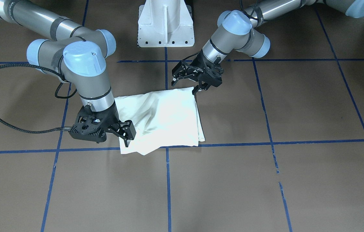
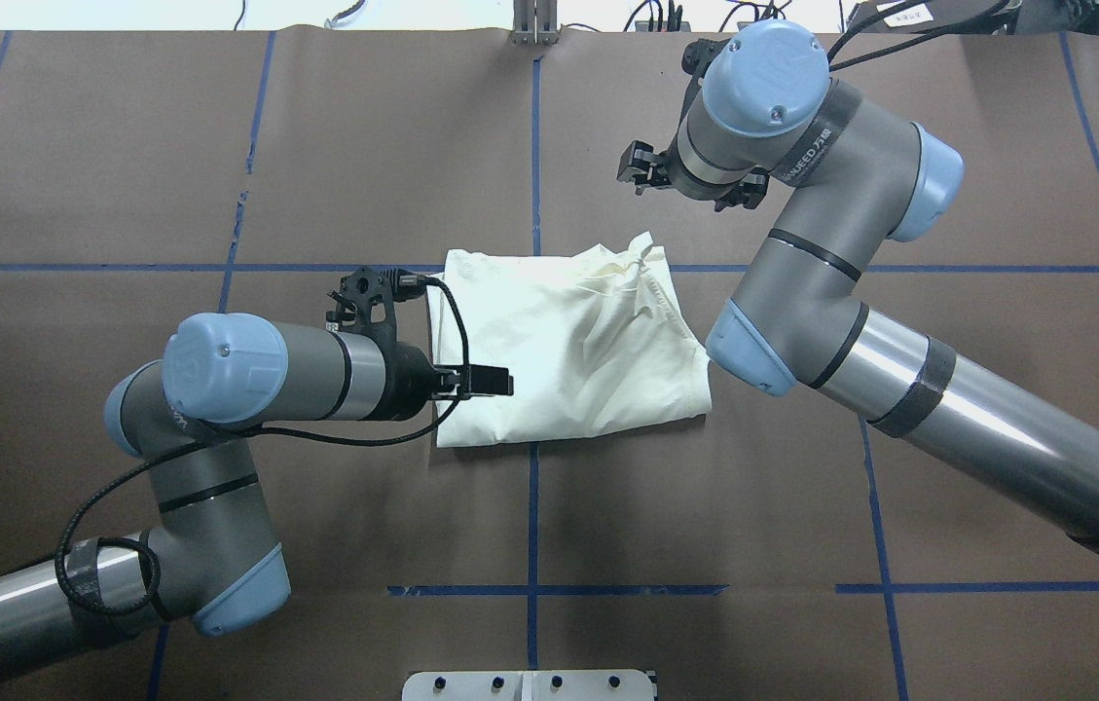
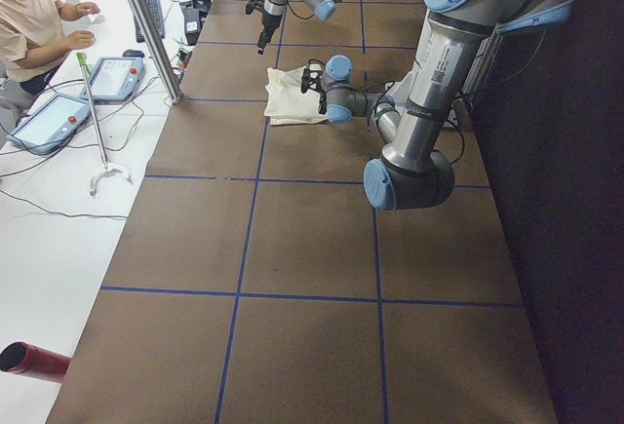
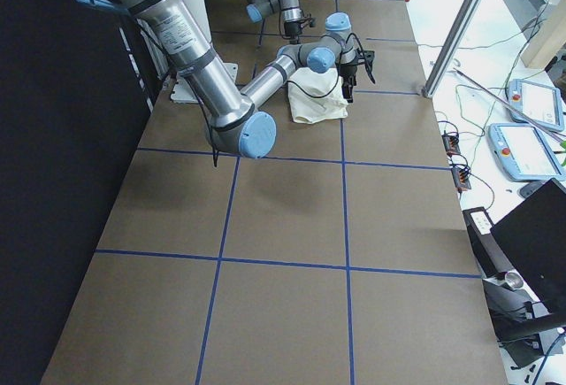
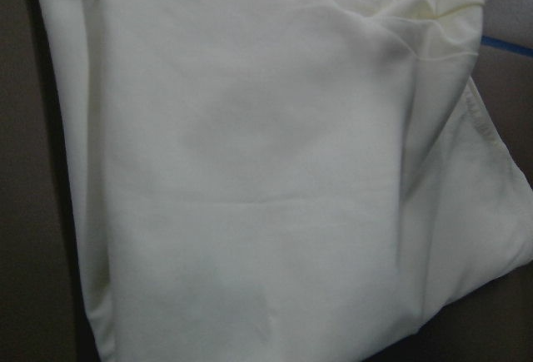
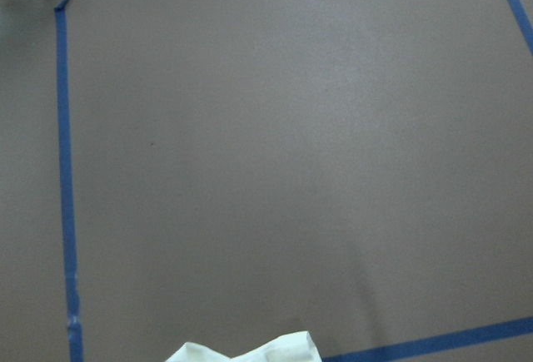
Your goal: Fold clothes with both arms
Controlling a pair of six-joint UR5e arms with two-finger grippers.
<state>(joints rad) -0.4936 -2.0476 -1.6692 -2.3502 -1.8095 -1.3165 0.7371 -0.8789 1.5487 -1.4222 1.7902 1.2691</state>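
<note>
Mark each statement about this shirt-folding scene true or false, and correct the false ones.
1. The shirt lies folded on the table. True.
2. A cat print faces up on the shirt. False: only plain pale fabric shows.
3. Blue tape lines cross the table. True.
4. Both grippers wait at the table's far ends, well away from the shirt. False: the left gripper and the right gripper are each close by an edge of the shirt.
5. A second garment lies on the table. False: only the one shirt is there.
</note>
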